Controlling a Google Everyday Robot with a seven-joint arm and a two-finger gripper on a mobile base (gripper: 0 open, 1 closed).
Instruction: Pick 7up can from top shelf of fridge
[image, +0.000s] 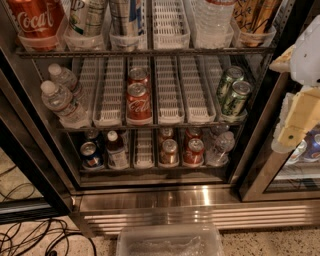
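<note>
The fridge (150, 200) stands open in front of me, with its shelves in view. The top shelf (145, 51) runs along the upper edge of the camera view. On it, second lane from the left, stands the 7up can (88, 16), silver-white with green print; its top is cut off by the frame. A red Coca-Cola can (35, 20) stands to its left and a silver-blue can (128, 16) to its right. My gripper (295, 120), white and cream, hangs at the right edge, outside the fridge and well below and to the right of the 7up can.
The top shelf also holds a water bottle (212, 17) and a yellow-black can (255, 15). Lower shelves carry water bottles (62, 100), red cans (138, 97), green cans (232, 92) and several small cans. A clear plastic bin (170, 242) and cables (30, 237) lie on the floor.
</note>
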